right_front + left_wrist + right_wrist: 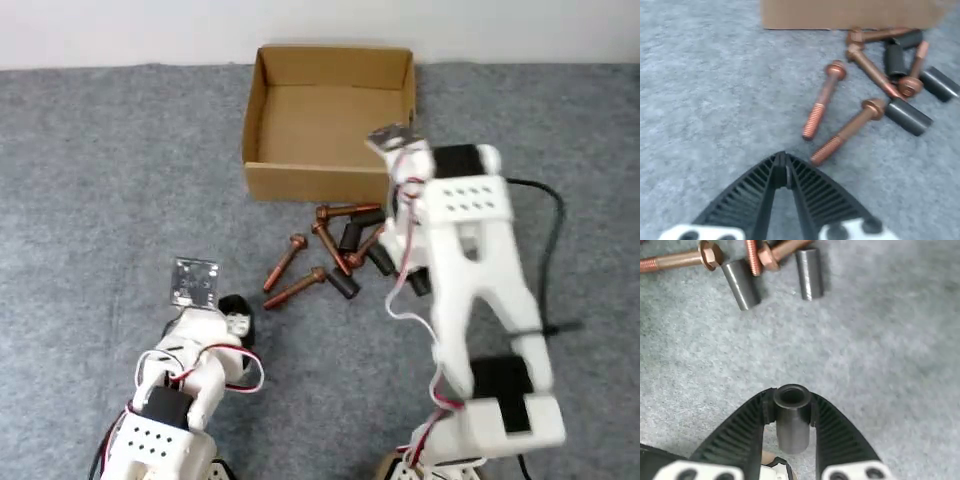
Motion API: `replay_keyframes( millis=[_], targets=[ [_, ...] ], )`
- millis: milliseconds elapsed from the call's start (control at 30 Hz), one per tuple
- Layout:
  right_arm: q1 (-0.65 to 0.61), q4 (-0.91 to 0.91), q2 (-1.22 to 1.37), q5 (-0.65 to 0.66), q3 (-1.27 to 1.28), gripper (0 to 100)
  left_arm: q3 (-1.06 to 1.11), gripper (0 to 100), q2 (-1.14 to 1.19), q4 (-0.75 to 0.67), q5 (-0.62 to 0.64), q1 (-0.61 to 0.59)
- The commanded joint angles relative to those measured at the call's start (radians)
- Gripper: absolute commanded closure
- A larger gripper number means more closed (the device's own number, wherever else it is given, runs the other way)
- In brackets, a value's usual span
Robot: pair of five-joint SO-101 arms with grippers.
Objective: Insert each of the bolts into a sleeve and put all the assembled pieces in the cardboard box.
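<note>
Several copper bolts [292, 258] and dark sleeves [345, 285] lie in a loose pile on the grey carpet just in front of the cardboard box [315, 183]. My right gripper [790, 407] is shut on one dark sleeve [791, 417], held upright with its bore facing the camera, a short way back from the pile. In the high view that sleeve [418, 283] shows beside the right arm. My left gripper [785, 161] is shut with nothing in it, low over the carpet, a little short of the nearest bolt [847, 131]. Another bolt [822, 100] lies just beyond.
The box wall [840, 14] stands behind the pile. Two loose sleeves [740, 284] [809, 272] and bolt heads [710, 254] lie ahead of the right gripper. Open carpet spreads to the left of the pile and around both arm bases.
</note>
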Motion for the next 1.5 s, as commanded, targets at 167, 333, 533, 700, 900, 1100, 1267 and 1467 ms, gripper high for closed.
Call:
replay_keyframes(
  millis=[167,333,533,700,900,1100,1267,1467],
  targets=[
    [0.136,0.042,-0.374,0.008,0.299,99.0,-0.108,99,-0.008,0.008,0.000,-0.058],
    [0.183,0.042,-0.573,0.009,0.422,99.0,-0.328,99,0.000,0.181,0.000,-0.081],
    [0.183,0.042,-0.753,0.009,0.516,99.0,-0.567,99,0.190,0.399,-0.012,-0.072],
    [0.182,0.042,-0.852,0.009,0.574,99.0,-0.796,99,0.499,0.523,-0.069,0.017],
    [0.183,0.042,-0.918,0.008,0.644,99.0,-1.023,99,0.810,0.608,-0.074,0.084],
    [0.183,0.042,-0.957,0.008,0.666,99.0,-1.185,99,1.065,0.582,-0.339,0.101],
    [0.185,0.042,-0.958,0.008,0.666,99.0,-1.310,99,1.267,0.585,-0.514,0.117],
    [0.180,0.042,-0.955,0.008,0.666,99.0,-1.520,91,1.525,0.749,-0.598,0.173]
  ],
)
